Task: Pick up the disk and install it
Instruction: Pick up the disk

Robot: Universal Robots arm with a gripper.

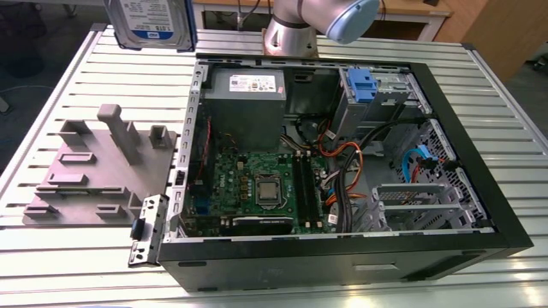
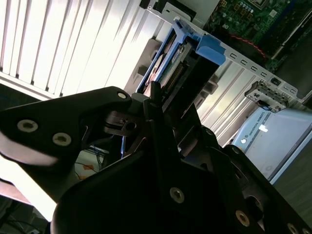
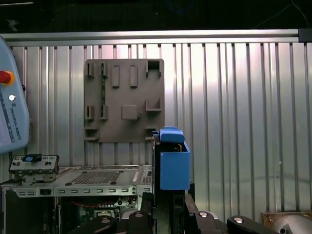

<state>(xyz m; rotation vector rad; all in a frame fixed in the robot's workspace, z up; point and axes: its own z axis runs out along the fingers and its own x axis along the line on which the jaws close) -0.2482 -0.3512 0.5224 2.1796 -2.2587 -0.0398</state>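
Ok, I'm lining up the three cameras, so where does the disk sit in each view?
Exterior view: the disk hangs at the exterior view's upper left, above the table.
Second wrist view: the disk, edge-on, clamped in the jaws.
First wrist view: its blue end stands up from the jaws.
Shared landmark: the open computer case.

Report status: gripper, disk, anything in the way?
Gripper shut on disk. Disk aloft beyond the case at the exterior view's left, not installed. Cage is empty; cables run beside it.
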